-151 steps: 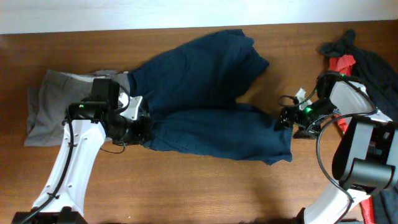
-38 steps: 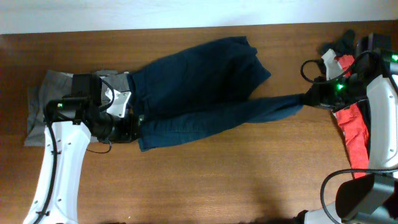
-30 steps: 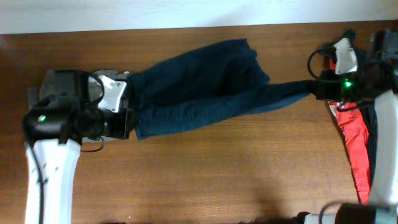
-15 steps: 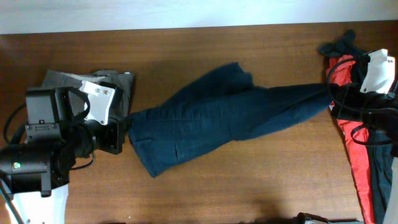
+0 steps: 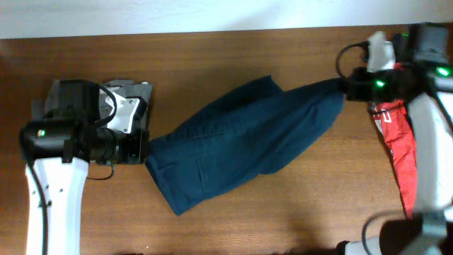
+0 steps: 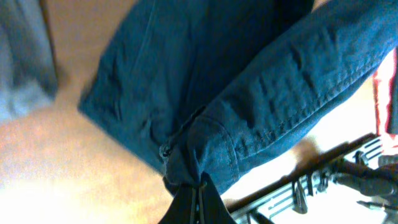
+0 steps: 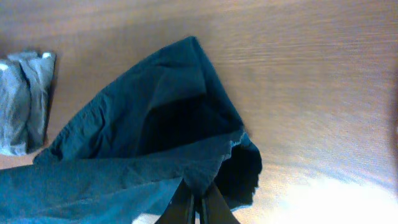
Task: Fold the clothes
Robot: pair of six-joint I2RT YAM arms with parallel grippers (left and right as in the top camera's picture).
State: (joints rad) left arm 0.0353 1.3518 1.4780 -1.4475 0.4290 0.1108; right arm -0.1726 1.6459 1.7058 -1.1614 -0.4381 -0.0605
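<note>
While left fingers (image 6: pixel 180 211) and right fingers (image 7: pixel 217 211) clamp the navy blue piece (image 5: pixel 241 142), grey shorts (image 5: pixel 138 90) lie mostly hidden.

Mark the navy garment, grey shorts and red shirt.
navy blue fabric garment (image 5: pixel 241 142), overhead, mid-body
grey fabric shorts (image 7: pixel 22 102), right wrist, folded middle
red fabric shirt (image 5: pixel 396 156), overhead, strip by right edge

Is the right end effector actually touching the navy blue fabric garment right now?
Touching. The right wrist view shows the right end effector shut on an edge of the navy blue fabric garment. In the overhead view, the cloth runs straight up to it.
</note>
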